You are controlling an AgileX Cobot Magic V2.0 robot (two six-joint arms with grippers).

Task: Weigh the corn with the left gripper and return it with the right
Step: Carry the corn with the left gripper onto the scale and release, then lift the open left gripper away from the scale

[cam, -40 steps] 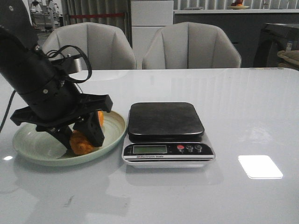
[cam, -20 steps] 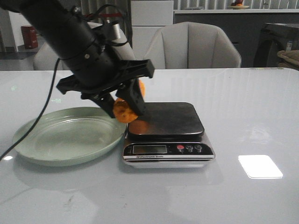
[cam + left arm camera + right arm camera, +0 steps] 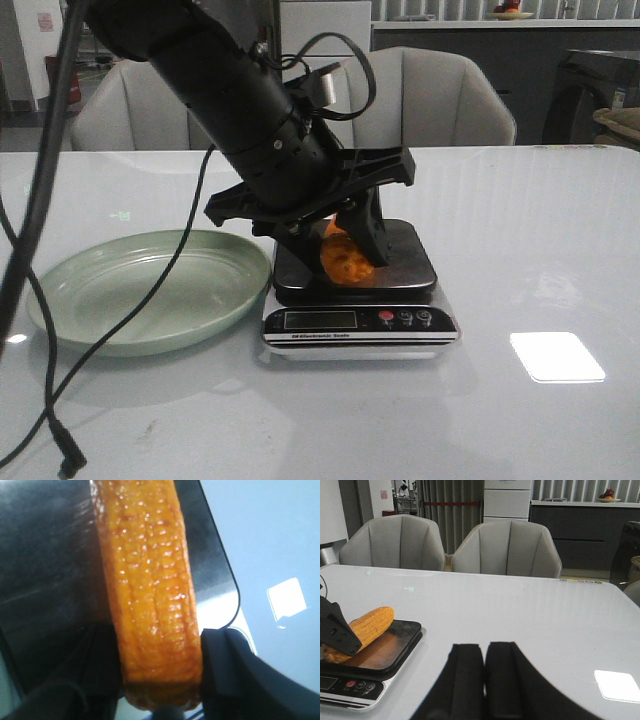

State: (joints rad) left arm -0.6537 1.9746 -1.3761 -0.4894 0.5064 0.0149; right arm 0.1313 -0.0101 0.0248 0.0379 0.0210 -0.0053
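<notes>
Front view: corn (image 3: 346, 258) half behind left pincer (image 3: 335, 240)

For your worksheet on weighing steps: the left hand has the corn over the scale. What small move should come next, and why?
Probably open the left hand and let go. The corn lies low over the scale's dark platform, perhaps touching, its fingers clamped on its end, which would skew any reading.

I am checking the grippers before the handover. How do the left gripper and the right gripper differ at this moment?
The left gripper is shut on the corn over the scale; the right gripper is shut and holds nothing. The left gripper is at the scale, while the right gripper stays away from it over the table. Both have black fingers.
</notes>
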